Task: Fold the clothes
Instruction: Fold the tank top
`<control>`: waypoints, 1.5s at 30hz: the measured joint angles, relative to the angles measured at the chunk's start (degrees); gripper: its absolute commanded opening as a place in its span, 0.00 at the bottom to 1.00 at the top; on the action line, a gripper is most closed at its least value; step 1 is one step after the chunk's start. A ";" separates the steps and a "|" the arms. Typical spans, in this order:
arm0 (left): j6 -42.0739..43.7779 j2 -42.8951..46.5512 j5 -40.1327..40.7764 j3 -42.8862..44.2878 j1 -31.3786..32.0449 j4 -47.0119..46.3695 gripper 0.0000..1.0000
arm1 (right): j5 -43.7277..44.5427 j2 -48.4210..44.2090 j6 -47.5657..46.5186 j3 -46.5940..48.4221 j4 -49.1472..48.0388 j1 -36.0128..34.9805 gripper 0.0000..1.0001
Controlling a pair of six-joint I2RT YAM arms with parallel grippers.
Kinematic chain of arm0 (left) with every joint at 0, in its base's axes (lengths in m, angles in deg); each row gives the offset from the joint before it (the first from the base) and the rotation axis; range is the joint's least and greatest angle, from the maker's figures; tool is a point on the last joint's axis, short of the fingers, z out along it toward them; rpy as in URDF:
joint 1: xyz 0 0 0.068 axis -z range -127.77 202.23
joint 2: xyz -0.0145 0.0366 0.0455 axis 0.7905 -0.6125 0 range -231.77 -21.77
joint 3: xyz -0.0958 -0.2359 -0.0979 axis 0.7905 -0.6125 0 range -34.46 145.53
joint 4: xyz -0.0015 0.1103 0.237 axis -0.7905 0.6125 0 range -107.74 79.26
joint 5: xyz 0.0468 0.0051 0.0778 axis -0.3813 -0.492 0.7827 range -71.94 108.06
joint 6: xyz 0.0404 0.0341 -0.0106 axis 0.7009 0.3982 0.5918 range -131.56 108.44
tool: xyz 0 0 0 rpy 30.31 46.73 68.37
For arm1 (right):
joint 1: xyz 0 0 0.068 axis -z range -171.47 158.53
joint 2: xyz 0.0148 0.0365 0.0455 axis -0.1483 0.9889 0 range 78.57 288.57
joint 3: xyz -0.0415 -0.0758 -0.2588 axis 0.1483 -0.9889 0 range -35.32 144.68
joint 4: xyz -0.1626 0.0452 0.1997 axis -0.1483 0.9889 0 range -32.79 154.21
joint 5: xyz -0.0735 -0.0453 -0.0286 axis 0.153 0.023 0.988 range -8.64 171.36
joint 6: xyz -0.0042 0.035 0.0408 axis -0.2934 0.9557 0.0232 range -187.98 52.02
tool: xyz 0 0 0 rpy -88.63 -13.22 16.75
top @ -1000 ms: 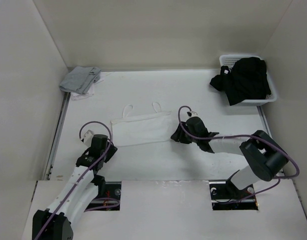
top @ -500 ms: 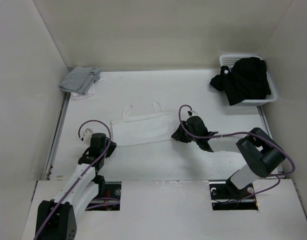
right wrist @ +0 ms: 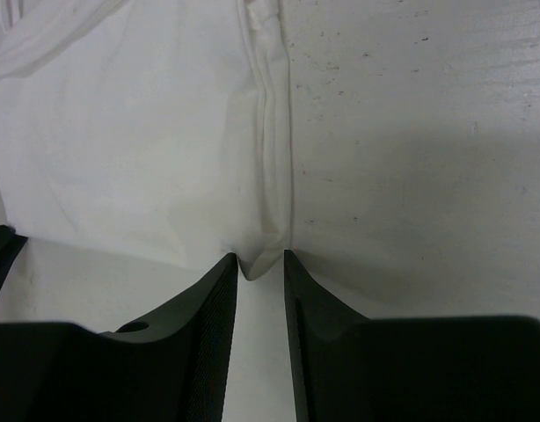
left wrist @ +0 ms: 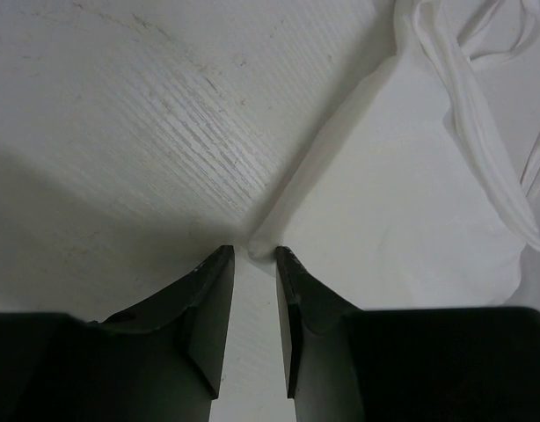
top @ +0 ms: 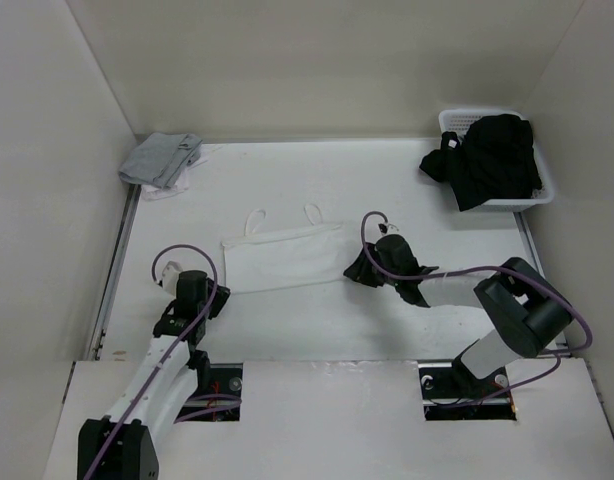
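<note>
A small white camisole [top: 284, 260] lies spread flat near the middle of the white table [top: 287, 185], its two narrow shoulder straps [top: 255, 222] looping toward the far wall and its hem toward the arms; two robot arms reach in low from the near edge, one to each bottom corner of the garment.

At the hem's left corner, the left gripper [top: 217, 295] sits low on the table; seen from its wrist, the left gripper [left wrist: 252, 255] has its dark fingers [left wrist: 213, 294] drawn to a narrow slot with the corner tip of the camisole [left wrist: 402, 202] right at the mouth, though whether the cloth is actually pinched cannot be told.

At the hem's right corner, the right gripper [top: 351, 272] meets the fabric; from its wrist, the right gripper [right wrist: 261, 259] is drawn in just as narrowly, and the seamed side edge of the camisole [right wrist: 138, 149] puckers up at the mouth of the fingertips [right wrist: 219, 277], not yet pinched.

Well apart at the far right, a white basket [top: 545, 192] holds a heap of black garments [top: 492, 160]; a folded grey cloth [top: 162, 158] lies in the far left corner.
</note>
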State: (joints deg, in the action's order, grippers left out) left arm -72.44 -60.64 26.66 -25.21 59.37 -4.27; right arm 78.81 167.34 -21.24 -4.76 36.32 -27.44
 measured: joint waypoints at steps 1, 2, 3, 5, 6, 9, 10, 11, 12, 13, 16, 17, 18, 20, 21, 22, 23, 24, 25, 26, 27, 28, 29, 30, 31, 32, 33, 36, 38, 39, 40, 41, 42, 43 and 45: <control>0.00 0.15 -0.02 0.00 -0.04 0.37 0.24 | 0.00 -0.02 0.02 -0.11 -0.09 0.00 0.31; -0.02 0.11 0.00 0.00 -0.09 0.48 0.24 | 0.00 -0.02 0.02 -0.13 -0.15 0.00 0.30; 0.00 -0.09 0.00 0.00 -0.09 0.44 0.24 | 0.00 -0.02 0.02 -0.15 -0.17 0.00 0.30; -0.04 -1.01 -0.07 0.00 0.04 -0.39 0.23 | 0.00 -0.02 0.02 -0.20 -0.15 0.00 0.27; -0.04 -1.64 -0.13 0.00 0.11 -1.11 0.22 | 0.00 -0.02 0.00 -0.22 -0.15 0.00 0.25; -0.04 -3.26 -0.26 0.00 0.22 -3.02 0.19 | 0.00 0.22 0.02 -0.26 -0.17 0.00 0.19; -0.04 -3.74 -0.28 0.00 0.28 -3.63 0.17 | 0.00 0.31 0.07 -0.26 -0.20 0.00 0.18; -0.04 -4.11 -0.35 0.00 0.31 -4.13 0.15 | -0.02 0.44 0.15 -0.26 -0.26 0.00 0.17; -0.07 -4.46 -0.48 0.00 0.35 -4.61 0.13 | -0.02 0.55 0.22 -0.26 -0.42 0.00 0.16; 0.00 -4.81 -0.52 -0.02 0.39 -5.01 0.11 | 0.00 0.59 0.24 -0.26 -0.50 0.00 0.14; 0.04 -5.07 -1.01 -0.28 0.48 -5.62 0.06 | 0.02 0.61 0.63 -0.52 -0.76 0.00 0.10; 0.11 -5.01 -1.20 -0.33 0.52 -5.62 0.05 | 0.02 0.61 0.83 -0.72 -1.09 0.00 0.08; 0.24 -4.79 -1.40 -0.39 0.55 -5.62 0.04 | 0.02 0.61 0.92 -0.92 -1.40 0.00 0.07; 0.52 -3.63 -1.68 -0.61 0.55 -5.27 0.02 | 0.02 0.35 1.11 -1.53 -1.99 0.00 0.06; 0.72 -2.49 -1.84 -0.61 0.55 -4.79 0.01 | 0.02 -0.13 1.25 -1.88 -1.92 0.00 0.06; 0.96 -1.01 -2.03 -0.59 0.59 -4.22 0.00 | 0.02 -1.09 1.31 -2.38 -1.81 0.00 0.06; 1.18 0.57 -2.10 -0.44 0.74 -3.37 0.00 | 0.07 -2.60 1.44 -3.02 -1.55 0.00 0.05; 1.53 2.47 -2.23 0.09 1.03 -1.92 0.00 | 0.11 -4.61 1.51 -3.63 -0.94 -0.02 0.05; 1.99 4.44 -2.27 1.14 1.51 0.04 0.00 | 0.31 -7.63 1.53 -4.33 0.04 -0.17 0.05; 2.47 6.51 -2.25 2.64 2.14 2.08 0.00 | 0.66 -11.02 1.51 -4.87 1.49 -0.44 0.05; 2.99 8.44 -2.14 4.46 2.75 3.85 0.00 | 1.22 -15.37 1.49 -5.29 3.37 -0.98 0.05; 3.67 10.54 -1.86 6.93 3.50 5.73 0.00 | 1.95 -19.98 1.42 -5.35 5.81 -1.81 0.05; 4.46 12.48 -1.42 9.73 4.26 7.45 0.00 | 2.75 -24.70 1.38 -5.33 8.07 -2.91 0.05; 5.29 14.25 -0.85 12.81 5.07 9.11 0.00 | 3.80 -30.18 1.18 -5.18 10.80 -4.37 0.05; 5.99 15.58 -0.26 15.67 5.79 10.49 0.00 | 4.90 -35.50 1.07 -4.83 13.92 -6.03 0.05; 6.71 16.98 0.46 18.84 6.58 11.89 0.00 | 6.27 -41.27 1.01 -4.11 17.86 -7.87 0.05; 7.37 18.34 1.27 22.01 7.37 13.44 0.00 | 7.69 -46.18 0.98 -3.02 21.77 -9.66 0.05; 9.09 21.20 3.19 30.21 9.22 17.55 0.00 | 13.22 -58.31 1.27 2.89 34.42 -15.87 0.05; 9.92 22.14 3.93 34.67 9.92 20.48 0.00 | 16.92 -62.66 1.77 7.67 41.00 -20.04 0.05; 10.21 22.38 4.07 36.48 10.05 22.14 0.00 | 18.71 -63.95 2.32 10.03 43.82 -22.27 0.05; 10.45 22.53 4.09 37.83 10.16 23.56 0.00 | 20.28 -64.59 2.82 11.89 46.03 -24.30 0.05; 10.67 22.69 4.09 38.91 10.16 25.05 0.00 | 21.92 -64.85 3.34 13.53 48.13 -26.47 0.06; 10.91 22.80 4.13 39.56 10.14 26.47 0.00 | 23.52 -64.78 3.96 14.73 49.90 -28.48 0.06; 11.02 22.95 4.17 39.69 10.10 27.50 0.00 | 24.68 -64.50 4.35 15.26 51.17 -29.90 0.06; 11.06 23.08 3.80 39.01 9.79 29.70 0.01 | 26.25 -62.86 4.74 15.45 53.29 -31.82 0.06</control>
State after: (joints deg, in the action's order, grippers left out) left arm -61.38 -37.56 30.47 13.81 69.16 25.44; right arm 105.06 104.48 -16.49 10.70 89.61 -59.26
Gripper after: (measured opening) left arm 0.018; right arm 0.057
